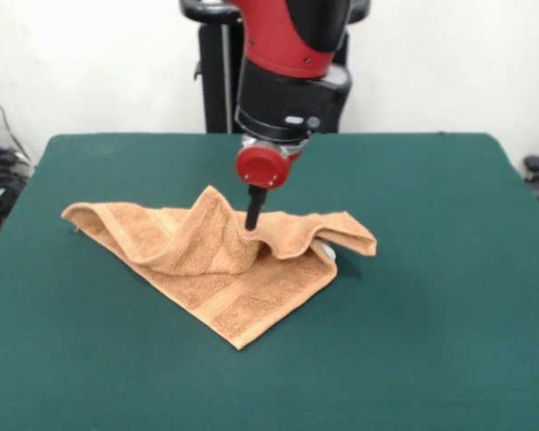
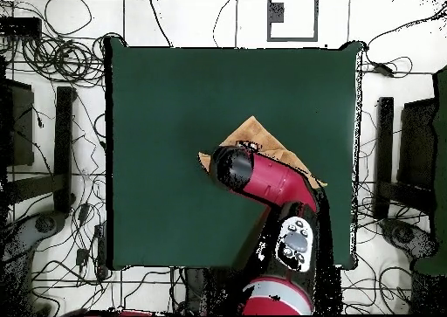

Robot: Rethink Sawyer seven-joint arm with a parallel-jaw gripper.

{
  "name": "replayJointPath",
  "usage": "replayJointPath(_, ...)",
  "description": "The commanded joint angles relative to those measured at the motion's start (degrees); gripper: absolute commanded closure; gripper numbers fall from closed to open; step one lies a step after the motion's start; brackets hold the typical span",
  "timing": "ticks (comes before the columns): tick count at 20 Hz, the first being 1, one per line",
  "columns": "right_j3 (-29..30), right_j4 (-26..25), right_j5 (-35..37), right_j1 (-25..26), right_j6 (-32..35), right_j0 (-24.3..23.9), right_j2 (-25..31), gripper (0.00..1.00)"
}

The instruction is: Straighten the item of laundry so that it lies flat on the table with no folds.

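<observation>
Lying closest to the camera is a pointed corner of the towel point(image 1: 217, 260), flat on the green counter point(image 1: 431, 341). Behind that corner the towel gets bumpy. A big fold stands up in the middle, and the two side corners curl over. So it is not flat yet.

My jaws point(image 1: 253, 214) come down into the top of that fold. They look pinched on the towel, with the cloth bunched up around the black tip.

I think a few things could go wrong. If I pull up too high, the whole towel could lift and drop in a new heap. If I pull sideways too fast, the cloth could slip out, or the flat corner could drag and wrinkle. The fuzzy counter may catch the towel and make more folds.

The counter is dark green and soft looking, with lots of bare room around the towel. From above, my red arm point(image 2: 271, 184) hides most of the towel point(image 2: 255, 130). Past the counter is a white wall point(image 1: 449, 63), and black cables point(image 2: 52, 43) lie on the floor around it.
</observation>
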Motion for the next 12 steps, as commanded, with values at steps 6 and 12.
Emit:
replayJointPath(6,4.93,3.66,-2.98,3.84,8.92,1.88,2.23,0.00)
replayJointPath(12,4.67,4.12,-3.26,4.33,10.39,2.27,0.20,0.00)
